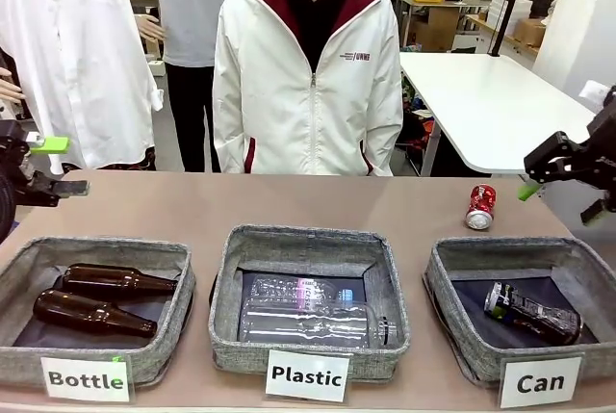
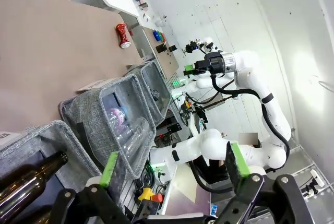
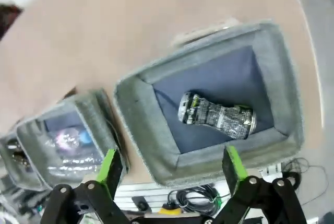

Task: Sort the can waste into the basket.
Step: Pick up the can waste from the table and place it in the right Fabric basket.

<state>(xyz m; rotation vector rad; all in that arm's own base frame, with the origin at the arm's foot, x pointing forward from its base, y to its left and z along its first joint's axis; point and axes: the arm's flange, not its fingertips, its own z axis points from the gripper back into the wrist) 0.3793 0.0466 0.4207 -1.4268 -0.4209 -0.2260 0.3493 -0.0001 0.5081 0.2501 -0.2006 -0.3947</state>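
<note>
right fingers (image 3: pixel 110 167) apart | red can (image 1: pixel 480 206) on tan table (image 1: pixel 192 206) | white wall (image 1: pixel 587 18)

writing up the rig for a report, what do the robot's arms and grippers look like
The right arm is built of glossy white rounded segments with dark rings at the joints, and a black cable loops along it. The left gripper and the right gripper are matching black two-finger units with bare linkage bars and bright green pads on the fingertips.
</note>
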